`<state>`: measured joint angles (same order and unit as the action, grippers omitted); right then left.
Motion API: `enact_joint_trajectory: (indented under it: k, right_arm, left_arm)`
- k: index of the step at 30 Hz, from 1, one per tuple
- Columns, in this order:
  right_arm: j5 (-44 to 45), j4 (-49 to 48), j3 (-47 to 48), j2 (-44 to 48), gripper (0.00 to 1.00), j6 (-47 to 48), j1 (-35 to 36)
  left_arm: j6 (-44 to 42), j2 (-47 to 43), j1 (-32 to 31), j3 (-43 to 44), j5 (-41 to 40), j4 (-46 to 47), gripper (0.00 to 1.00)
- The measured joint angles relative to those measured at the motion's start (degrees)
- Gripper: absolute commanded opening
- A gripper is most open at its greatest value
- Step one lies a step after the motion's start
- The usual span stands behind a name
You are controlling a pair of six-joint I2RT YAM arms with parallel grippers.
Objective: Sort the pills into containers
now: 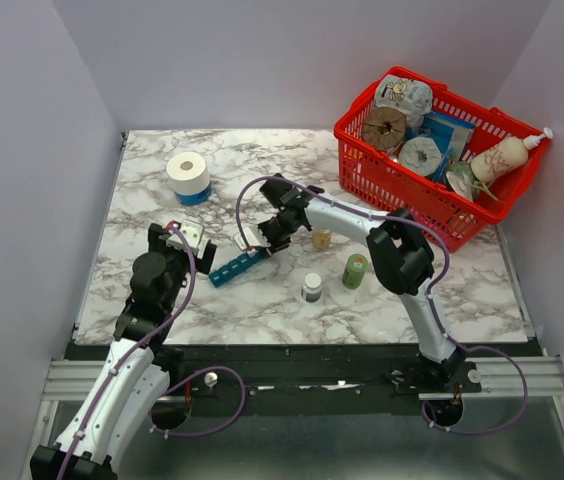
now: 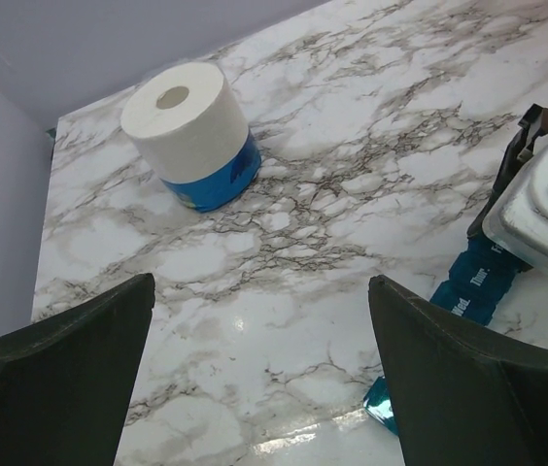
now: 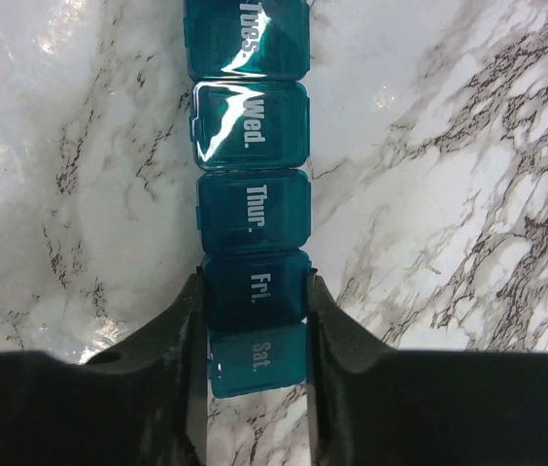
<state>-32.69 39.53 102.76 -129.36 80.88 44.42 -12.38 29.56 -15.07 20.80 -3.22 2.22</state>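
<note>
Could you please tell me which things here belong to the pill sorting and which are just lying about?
Job: organiser, tan bottle, green bottle, white-capped bottle.
Lying about: toilet roll, red basket.

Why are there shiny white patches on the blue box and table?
Right wrist view: glare streaks the Wed. lid of the pill box and whitens the table at upper left; left wrist view: a bright reflection on the table by the bottom edge.
</note>
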Motion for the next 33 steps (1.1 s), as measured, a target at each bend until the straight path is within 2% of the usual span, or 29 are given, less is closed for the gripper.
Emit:
enact_joint_trajectory:
  k: [5,16,21,26,28,32,33]
  right_arm:
    - [-0.1,0.2,0.0,0.2,0.25,-1.0,0.0]
    - [-1.8,0.5,-0.4,7.3,0.25,-3.4,-1.4]
    - [-2.0,0.4,-1.3,7.6,0.24,-3.2,-1.7]
    - [-1.2,-0.2,-4.8,6.2,0.25,-2.5,-1.7]
    - [-0.9,-0.5,-6.3,6.0,0.25,-2.3,-1.7]
    - [-0.7,-1.9,-8.2,6.0,0.25,-2.3,-1.7]
    - [-0.7,-2.4,-8.5,6.0,0.25,-2.3,-1.7]
  left_arm:
    - [-0.4,-0.5,0.0,-0.7,3.2,0.3,0.98]
    - [-1.7,-1.4,-0.1,-2.6,18.6,2.0,0.98]
    - [-5.8,-0.4,-2.2,-2.7,20.3,1.0,0.97]
    - [-12.0,2.8,-9.3,-2.7,16.2,-2.7,0.98]
    - [-11.3,5.6,-10.2,-2.5,13.7,-3.3,0.91]
    - [-6.0,14.0,-10.0,2.4,10.3,-6.8,0.68]
    - [-4.3,16.7,-9.8,4.3,10.2,-7.6,0.65]
